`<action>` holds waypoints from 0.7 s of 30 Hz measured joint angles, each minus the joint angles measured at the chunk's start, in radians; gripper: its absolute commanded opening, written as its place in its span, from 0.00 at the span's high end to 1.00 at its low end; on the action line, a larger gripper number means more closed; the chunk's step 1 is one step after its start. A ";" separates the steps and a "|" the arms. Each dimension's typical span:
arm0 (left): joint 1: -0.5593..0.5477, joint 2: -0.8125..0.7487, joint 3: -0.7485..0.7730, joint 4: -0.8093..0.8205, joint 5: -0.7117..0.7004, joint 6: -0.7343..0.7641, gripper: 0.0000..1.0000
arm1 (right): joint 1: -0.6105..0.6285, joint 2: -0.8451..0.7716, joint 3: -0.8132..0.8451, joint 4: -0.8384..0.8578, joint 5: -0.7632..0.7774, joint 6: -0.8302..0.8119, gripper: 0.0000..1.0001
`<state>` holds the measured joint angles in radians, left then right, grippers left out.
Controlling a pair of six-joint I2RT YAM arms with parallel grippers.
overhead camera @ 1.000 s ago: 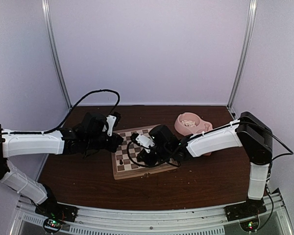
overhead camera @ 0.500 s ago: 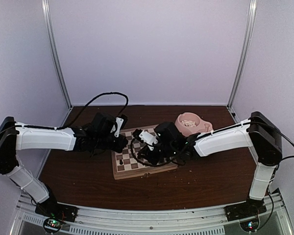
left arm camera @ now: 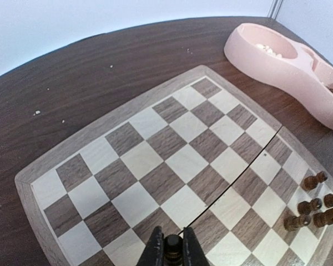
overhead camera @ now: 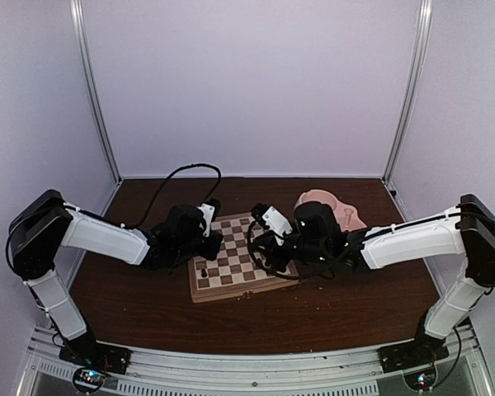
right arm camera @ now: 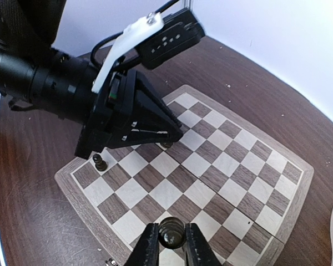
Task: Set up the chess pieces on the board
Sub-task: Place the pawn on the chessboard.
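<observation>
Over the board (overhead camera: 231,268), each gripper clamps 1 dark chess piece.
The left gripper (left arm camera: 172,250) pinches a dark piece (left arm camera: 172,244); the right gripper (right arm camera: 171,244) pinches a round-topped piece (right arm camera: 171,230). The left wrist view adds a cluster of dark pieces (left arm camera: 308,206) at the board edge; the right wrist view, 1 corner pawn (right arm camera: 100,162).

White arm links (overhead camera: 103,236), black joints (overhead camera: 181,237), black cables (overhead camera: 190,167)
</observation>
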<state>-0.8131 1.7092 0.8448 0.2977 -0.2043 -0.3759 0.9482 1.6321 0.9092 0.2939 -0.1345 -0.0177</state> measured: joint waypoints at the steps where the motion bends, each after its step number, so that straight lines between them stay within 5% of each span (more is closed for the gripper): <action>1: 0.000 0.014 -0.018 0.045 -0.008 0.009 0.95 | -0.001 -0.014 -0.019 0.012 0.011 0.001 0.82; 16: 0.000 0.084 -0.056 0.184 -0.073 0.053 0.89 | -0.013 -0.106 -0.118 0.137 0.133 0.006 0.81; 21: 0.000 0.084 -0.054 0.164 -0.071 0.053 0.74 | -0.013 -0.106 -0.118 0.140 0.133 0.006 0.81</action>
<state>-0.8135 1.7935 0.7906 0.4618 -0.2756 -0.3229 0.9356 1.5265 0.7914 0.4343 -0.0013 -0.0113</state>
